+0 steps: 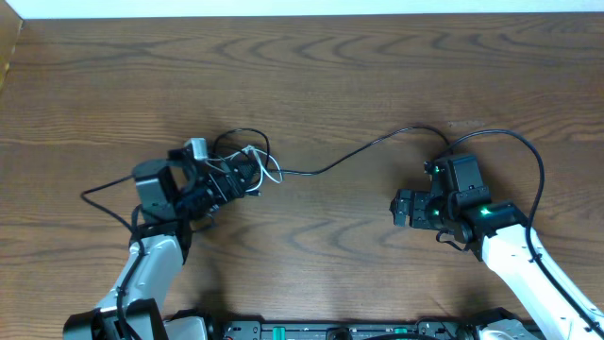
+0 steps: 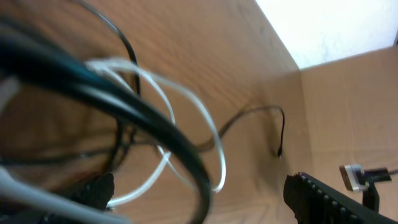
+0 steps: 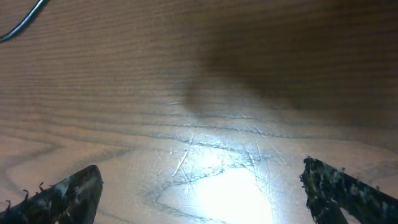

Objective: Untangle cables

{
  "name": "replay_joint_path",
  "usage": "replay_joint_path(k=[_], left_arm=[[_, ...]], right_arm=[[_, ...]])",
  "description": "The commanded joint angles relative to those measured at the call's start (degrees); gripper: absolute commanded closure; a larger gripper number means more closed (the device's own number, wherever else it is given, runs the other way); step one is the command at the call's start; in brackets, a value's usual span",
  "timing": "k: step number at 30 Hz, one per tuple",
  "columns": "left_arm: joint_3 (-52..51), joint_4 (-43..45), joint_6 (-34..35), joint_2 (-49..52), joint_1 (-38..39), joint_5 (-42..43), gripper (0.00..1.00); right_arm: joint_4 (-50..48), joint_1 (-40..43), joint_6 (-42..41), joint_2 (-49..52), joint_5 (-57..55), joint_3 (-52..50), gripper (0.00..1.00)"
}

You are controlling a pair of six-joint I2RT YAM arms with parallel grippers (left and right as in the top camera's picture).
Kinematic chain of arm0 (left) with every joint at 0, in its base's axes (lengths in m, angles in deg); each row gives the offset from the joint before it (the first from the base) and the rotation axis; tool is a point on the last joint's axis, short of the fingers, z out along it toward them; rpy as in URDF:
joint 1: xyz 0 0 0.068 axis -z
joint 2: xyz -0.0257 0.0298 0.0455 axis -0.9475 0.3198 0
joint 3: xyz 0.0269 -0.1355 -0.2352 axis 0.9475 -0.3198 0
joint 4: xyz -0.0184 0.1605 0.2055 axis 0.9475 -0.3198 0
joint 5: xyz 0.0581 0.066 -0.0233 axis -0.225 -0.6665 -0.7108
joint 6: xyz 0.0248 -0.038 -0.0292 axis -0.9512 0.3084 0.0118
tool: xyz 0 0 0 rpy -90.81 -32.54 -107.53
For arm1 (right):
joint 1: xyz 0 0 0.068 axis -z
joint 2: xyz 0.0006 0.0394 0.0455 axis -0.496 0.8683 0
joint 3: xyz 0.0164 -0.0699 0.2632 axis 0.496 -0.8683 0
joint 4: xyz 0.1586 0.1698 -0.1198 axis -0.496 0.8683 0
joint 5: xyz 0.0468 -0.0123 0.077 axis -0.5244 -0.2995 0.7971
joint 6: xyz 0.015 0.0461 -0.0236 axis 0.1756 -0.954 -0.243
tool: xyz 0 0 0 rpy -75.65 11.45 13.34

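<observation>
We find the left pincer [image 2: 199, 186] spread wide, its fingers [image 2: 93, 190] far apart and gripping nothing. The tangle [image 1: 247, 161] of cables sits right at its fingertips on the bench [image 1: 330, 66]. In the wrist view a white cable [image 2: 214, 140] curls in loops through the gap between the fingers. A black cable [image 2: 143, 118] (blurred, being so close to the lens) sweeps across in front of those loops. Whether either strand touches a finger we cannot tell. Just outside the finger on the right of that view lies a silver plug [image 2: 351, 177].

From the tangle a long black cable [image 1: 330, 168] runs out ahead of the left pincer and well away from it, curving across the bare wood. Its small plug end lies flat on the bench. Seen from overhead, that far end comes near the right arm's wrist, behind the right pincer [image 3: 199, 179] rather than in front of it.

The right pincer is also fully open and empty. Its two fingers stand at the outer edges of its own view, with only brightly lit bench between them. A thin black strand [image 3: 22, 20] crosses the far corner of that view, well ahead of the fingertips and apart from them.
</observation>
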Motion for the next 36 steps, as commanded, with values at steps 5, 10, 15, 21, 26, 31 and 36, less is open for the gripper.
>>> replay_joint_path(k=[5,10,15,21,26,31,36], left_arm=[[0.61,-10.47,-1.70,-0.20,5.07,-9.81,0.06],[2.21,-18.32,-5.05,-1.49,6.23,-16.76,0.05],[9.62,-31.15,-8.20,-5.84,6.25,-21.84,0.05],[14.62,-41.64,-9.62,-11.67,6.40,-31.36,0.04],[14.58,-45.46,-9.62,-12.68,6.40,-32.39,0.04],[14.16,-45.83,-9.60,-11.08,6.40,-32.33,0.04],[14.12,-46.84,-9.60,-9.03,6.40,-32.35,0.04]], right_arm=[[-0.02,0.15,-0.46,0.20,-0.07,0.70,0.01],[0.00,0.15,-0.46,0.20,-0.07,0.70,0.01],[0.00,0.15,-0.46,0.20,-0.07,0.70,0.01],[0.00,0.15,-0.46,0.20,-0.07,0.70,0.01],[0.00,0.15,-0.46,0.20,-0.07,0.70,0.01],[-0.02,0.15,-0.46,0.20,-0.07,0.70,0.01],[0.00,0.13,-0.46,0.20,-0.07,0.70,0.01]])
